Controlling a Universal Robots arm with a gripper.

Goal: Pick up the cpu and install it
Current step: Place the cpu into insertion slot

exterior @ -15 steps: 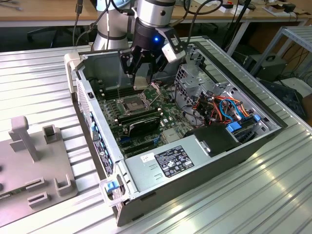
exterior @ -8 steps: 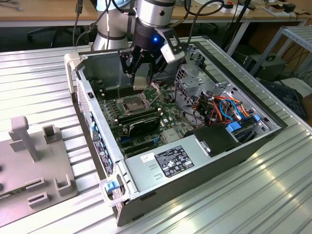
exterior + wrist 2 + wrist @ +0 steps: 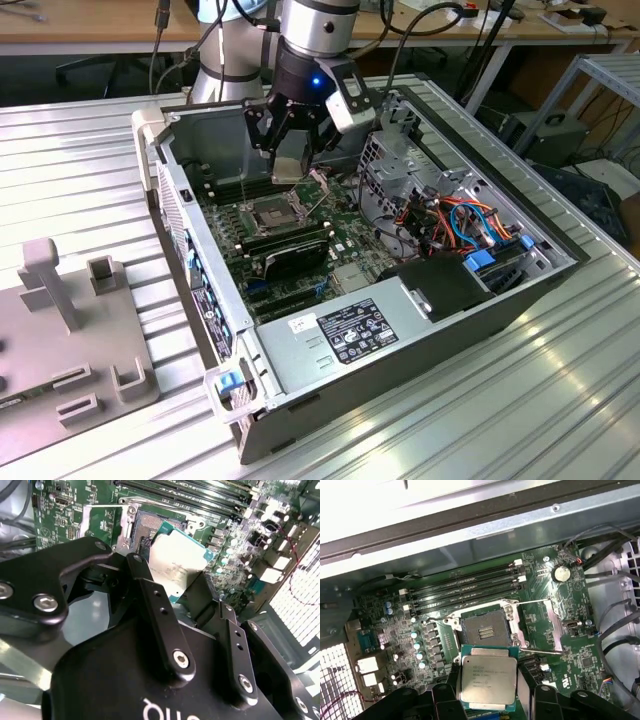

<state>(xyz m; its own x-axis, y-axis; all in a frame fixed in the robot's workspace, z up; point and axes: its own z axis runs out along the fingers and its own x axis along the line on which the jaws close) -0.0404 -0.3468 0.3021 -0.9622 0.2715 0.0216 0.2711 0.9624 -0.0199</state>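
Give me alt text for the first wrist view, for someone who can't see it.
A claw grips the cpu, silver top facing the camera, above a green motherboard inside an open computer case. The socket just beyond it lies open and empty, its metal latch frame swung aside.

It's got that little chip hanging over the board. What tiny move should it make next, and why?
Probably slide the cpu over the open socket before lowering: the gripper holds it clear of the board, and in the first wrist view it appears beside the socket, not over it.
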